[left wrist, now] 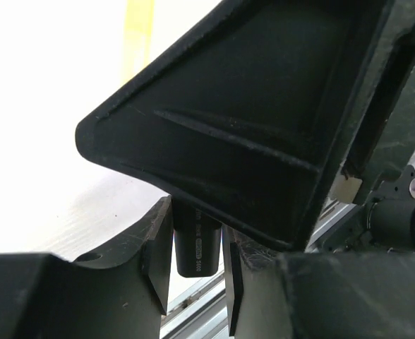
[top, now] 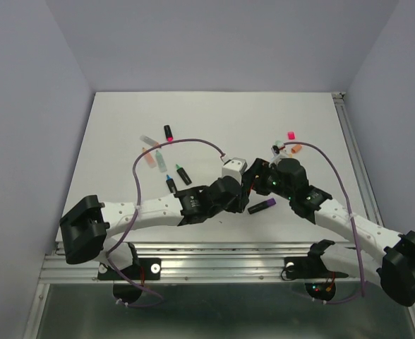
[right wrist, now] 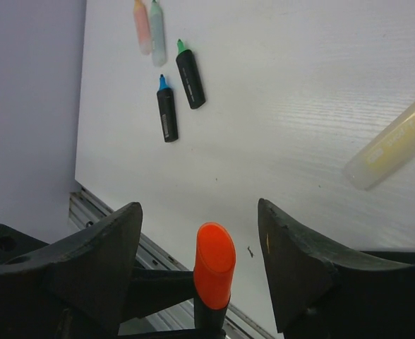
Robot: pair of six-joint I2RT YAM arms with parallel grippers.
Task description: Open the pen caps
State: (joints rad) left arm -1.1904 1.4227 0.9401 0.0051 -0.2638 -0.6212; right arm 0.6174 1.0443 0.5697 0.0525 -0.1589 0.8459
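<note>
My left gripper (left wrist: 193,236) is shut on the black barrel of a highlighter (left wrist: 197,254) and holds it above the table near the middle (top: 245,188). In the right wrist view the pen's orange cap (right wrist: 214,263) is still on the barrel and stands between the two fingers of my right gripper (right wrist: 199,219). That gripper is open, with a gap on each side of the cap. In the top view my right gripper (top: 259,181) meets the left one nose to nose. A purple-capped pen (top: 262,206) lies just in front of them.
A loose pink cap (top: 290,134) and a peach cap (top: 296,149) lie at the back right. Uncapped pens lie at the left: pink tip (top: 169,132), two pale barrels (top: 149,156), green tip (right wrist: 190,78), blue tip (right wrist: 166,107). A pale yellow barrel (right wrist: 394,138) lies nearby. The metal rail (top: 214,258) runs along the front.
</note>
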